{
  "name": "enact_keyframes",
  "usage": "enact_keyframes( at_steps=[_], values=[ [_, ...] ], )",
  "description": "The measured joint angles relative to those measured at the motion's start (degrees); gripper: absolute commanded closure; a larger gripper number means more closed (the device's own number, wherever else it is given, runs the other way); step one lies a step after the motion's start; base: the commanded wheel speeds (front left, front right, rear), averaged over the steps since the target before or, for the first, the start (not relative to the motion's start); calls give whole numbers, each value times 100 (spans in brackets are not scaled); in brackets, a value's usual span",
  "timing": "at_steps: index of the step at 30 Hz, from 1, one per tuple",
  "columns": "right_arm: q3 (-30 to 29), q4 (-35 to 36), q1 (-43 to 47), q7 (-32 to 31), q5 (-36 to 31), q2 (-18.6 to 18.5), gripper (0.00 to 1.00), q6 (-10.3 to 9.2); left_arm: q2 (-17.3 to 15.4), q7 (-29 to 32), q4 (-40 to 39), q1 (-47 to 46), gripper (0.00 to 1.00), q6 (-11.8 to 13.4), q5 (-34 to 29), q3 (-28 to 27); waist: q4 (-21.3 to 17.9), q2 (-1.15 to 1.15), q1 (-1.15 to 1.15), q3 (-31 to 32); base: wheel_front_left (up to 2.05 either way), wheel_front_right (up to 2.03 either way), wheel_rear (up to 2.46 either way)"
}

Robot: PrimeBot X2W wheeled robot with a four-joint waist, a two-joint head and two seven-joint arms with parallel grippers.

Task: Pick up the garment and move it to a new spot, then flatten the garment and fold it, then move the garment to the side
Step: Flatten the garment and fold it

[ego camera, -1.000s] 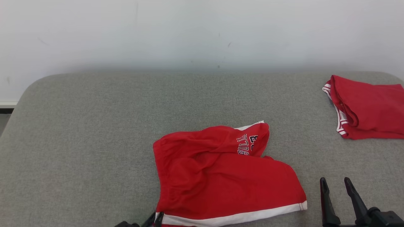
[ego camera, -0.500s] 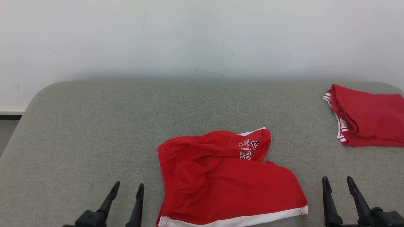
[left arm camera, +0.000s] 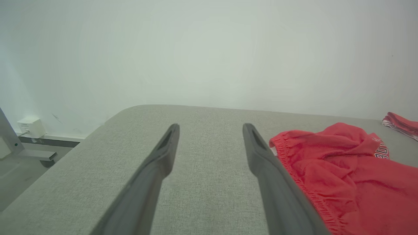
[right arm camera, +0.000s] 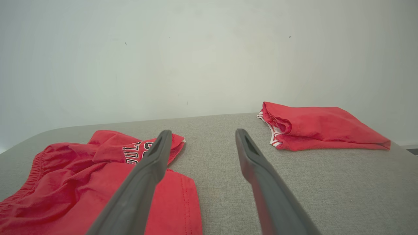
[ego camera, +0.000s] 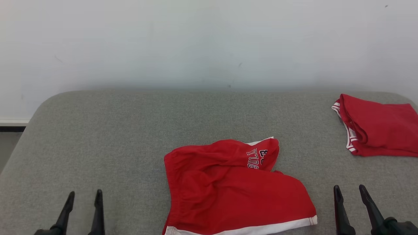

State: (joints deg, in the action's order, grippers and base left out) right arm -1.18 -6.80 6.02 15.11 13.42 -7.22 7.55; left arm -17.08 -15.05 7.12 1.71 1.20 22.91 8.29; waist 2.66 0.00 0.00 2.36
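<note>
Lower centre of head view: crumpled red white-hemmed shorts point(ego camera: 235, 189) on grey fabric table point(ego camera: 130, 130); white wall point(ego camera: 196, 42) behind; folded red garment point(ego camera: 382, 130) at right edge. Left gripper point(ego camera: 85, 194) lower left, right gripper point(ego camera: 349, 189) lower right, both spread, empty. Left wrist view: small white wall box point(left arm camera: 31, 127) far left. Right wrist view: shorts lower left.

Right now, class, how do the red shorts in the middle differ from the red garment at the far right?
The shorts lie spread and rumpled; the folded garment is a compact stack. The shorts show dark lettering; the folded garment shows none. Both are red with white trim.
</note>
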Motion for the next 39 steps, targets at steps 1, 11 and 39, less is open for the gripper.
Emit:
enact_keyframes(
  at_steps=[1,11,39],
  values=[
    [-4,2,13,0,0,-2,0,0,19,0,-31,35,0,-21,0,-91,-3,0,0,10,0,0,0],
    [20,15,155,0,-10,11,0,0,202,0,-7,203,0,-220,-233,-357,-14,0,0,33,0,0,0],
    [636,-1101,-182,-406,171,-537,0,0,286,354,820,-148,0,-832,-489,1133,13,0,0,-139,0,0,0]
  ],
)
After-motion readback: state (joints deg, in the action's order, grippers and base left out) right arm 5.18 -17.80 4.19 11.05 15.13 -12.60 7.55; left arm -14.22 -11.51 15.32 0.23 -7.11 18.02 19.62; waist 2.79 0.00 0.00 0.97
